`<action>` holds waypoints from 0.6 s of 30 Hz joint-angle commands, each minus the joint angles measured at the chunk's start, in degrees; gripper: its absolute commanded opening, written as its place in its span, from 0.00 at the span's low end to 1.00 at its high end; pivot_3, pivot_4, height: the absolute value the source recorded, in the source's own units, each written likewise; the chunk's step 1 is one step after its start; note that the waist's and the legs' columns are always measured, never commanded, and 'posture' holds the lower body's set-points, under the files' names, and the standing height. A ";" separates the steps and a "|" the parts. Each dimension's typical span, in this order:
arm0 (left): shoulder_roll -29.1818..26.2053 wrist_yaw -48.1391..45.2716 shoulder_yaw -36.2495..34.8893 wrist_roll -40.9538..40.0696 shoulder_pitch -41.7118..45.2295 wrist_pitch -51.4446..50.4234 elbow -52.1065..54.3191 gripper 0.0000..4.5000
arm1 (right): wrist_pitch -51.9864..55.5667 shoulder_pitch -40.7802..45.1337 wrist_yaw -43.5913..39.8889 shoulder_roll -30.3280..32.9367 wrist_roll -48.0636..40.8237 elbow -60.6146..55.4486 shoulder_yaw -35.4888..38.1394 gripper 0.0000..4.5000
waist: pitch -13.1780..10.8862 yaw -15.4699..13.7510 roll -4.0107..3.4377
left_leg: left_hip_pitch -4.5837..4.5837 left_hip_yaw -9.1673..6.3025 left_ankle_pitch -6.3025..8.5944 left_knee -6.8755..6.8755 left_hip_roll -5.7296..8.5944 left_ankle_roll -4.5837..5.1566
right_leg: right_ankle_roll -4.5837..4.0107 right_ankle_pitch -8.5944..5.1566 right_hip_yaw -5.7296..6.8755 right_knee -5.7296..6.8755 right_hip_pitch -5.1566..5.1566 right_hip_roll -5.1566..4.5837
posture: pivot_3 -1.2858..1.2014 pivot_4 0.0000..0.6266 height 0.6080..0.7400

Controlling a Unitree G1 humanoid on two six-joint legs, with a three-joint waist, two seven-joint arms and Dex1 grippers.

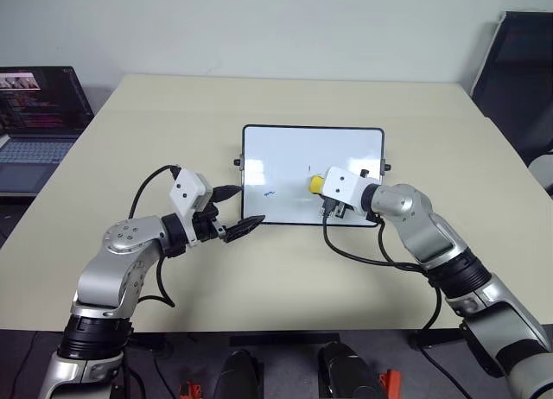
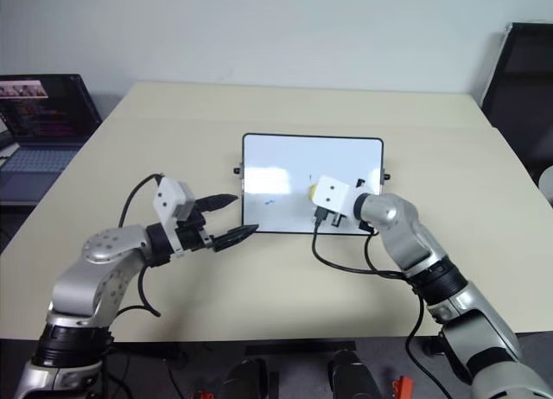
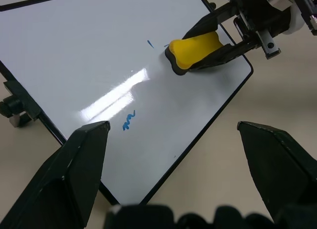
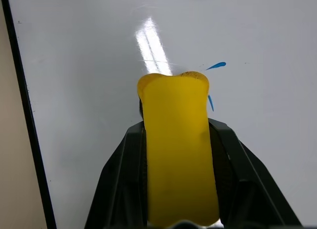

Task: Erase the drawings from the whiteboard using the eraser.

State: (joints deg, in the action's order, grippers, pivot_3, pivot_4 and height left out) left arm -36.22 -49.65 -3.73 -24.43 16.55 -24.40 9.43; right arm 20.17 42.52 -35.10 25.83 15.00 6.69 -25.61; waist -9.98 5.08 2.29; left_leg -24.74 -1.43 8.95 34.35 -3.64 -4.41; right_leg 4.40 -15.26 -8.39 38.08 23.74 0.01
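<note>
Two arms reach out over a pale table point(image 1: 285, 278), and nearest of all is the left gripper point(image 1: 233, 211), hovering just off the near left corner of the whiteboard point(image 1: 285, 157) with its two black fingers spread wide and nothing between them. The board lies flat in the middle of the table, its long sides running across, with small black knobs at its two short edges. Beyond the left claw, on the near left part of the white surface, sits a small blue squiggle point(image 3: 128, 121). Further in, toward the middle right of the board, the right gripper point(image 3: 198, 45) is clamped on the yellow eraser point(image 4: 178, 149), one black finger on each long side of the block, and the eraser's front end is down against the board. Just past that end are two short blue strokes point(image 4: 214, 66), close beside the yellow tip. At the far left, off the table's edge, an open laptop point(image 1: 39, 114) shows a dark screen.
</note>
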 commanded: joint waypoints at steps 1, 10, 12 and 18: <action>-0.09 -0.78 -0.29 0.04 0.05 1.65 0.60 1.00 | -1.66 4.26 6.15 -2.10 2.28 4.59 3.57 0.28 | 0.00 0.16 0.00 | 0.00 0.00 -0.01 0.03 0.00 0.02 | 0.00 0.07 -0.01 0.00 0.00 0.00 | 0.52 0.24 1.00; 0.15 -1.53 -0.12 0.14 -0.41 2.48 0.23 1.00 | 2.15 3.87 -3.22 -3.40 0.57 6.31 1.91 0.28 | 0.00 -0.07 0.00 | -0.03 0.00 -0.06 0.02 0.00 0.08 | 0.05 0.13 0.00 -0.06 -0.01 0.00 | 0.52 0.24 1.00; 0.18 -1.62 -0.11 0.09 -0.52 2.54 0.25 1.00 | 3.80 2.43 -6.77 -2.11 0.38 4.12 1.15 0.28 | 0.00 -0.15 0.00 | -0.03 -0.01 -0.06 0.01 -0.01 0.07 | 0.06 0.12 0.01 -0.07 -0.02 0.00 | 0.52 0.24 1.00; 0.21 -2.17 0.17 0.08 -0.51 2.65 0.02 1.00 | 3.49 3.69 0.57 -2.56 1.70 5.00 6.16 0.28 | 0.00 -0.06 0.00 | -0.01 -0.01 -0.06 0.11 -0.01 0.08 | 0.01 0.16 0.01 -0.02 -0.02 0.00 | 0.52 0.24 1.00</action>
State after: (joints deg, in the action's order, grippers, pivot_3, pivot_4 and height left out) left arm -36.06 -51.39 -3.60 -24.32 15.81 -23.09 8.74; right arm 22.98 45.01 -37.98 22.51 15.12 10.13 -22.88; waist -9.98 5.02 2.29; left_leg -24.75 -1.44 8.88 34.50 -3.64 -4.33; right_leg 4.41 -15.08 -8.38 38.07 23.73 0.00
